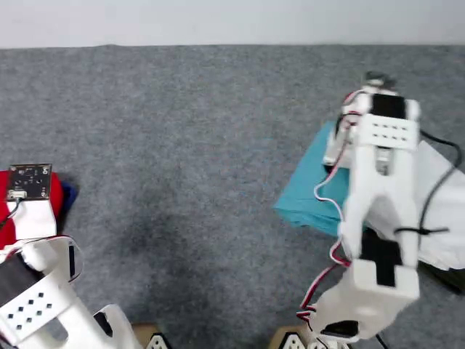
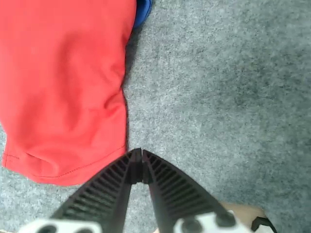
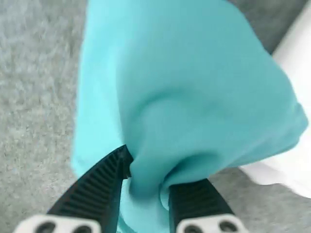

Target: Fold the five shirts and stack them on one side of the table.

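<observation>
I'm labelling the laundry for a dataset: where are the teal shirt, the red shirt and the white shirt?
teal shirt (image 1: pixel 309 185), high view, on its flat spread part.
red shirt (image 2: pixel 63 73), left wrist view, middle of the cloth.
white shirt (image 1: pixel 447 236), high view, on its bare cloth near the edge.

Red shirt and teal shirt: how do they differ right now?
The red shirt lies loose on the left side; the teal shirt sits on the right, beside a white shirt. The left gripper is shut, empty, next to the red shirt, while the right gripper pinches a fold of the teal shirt. Both rest on the grey table.
</observation>
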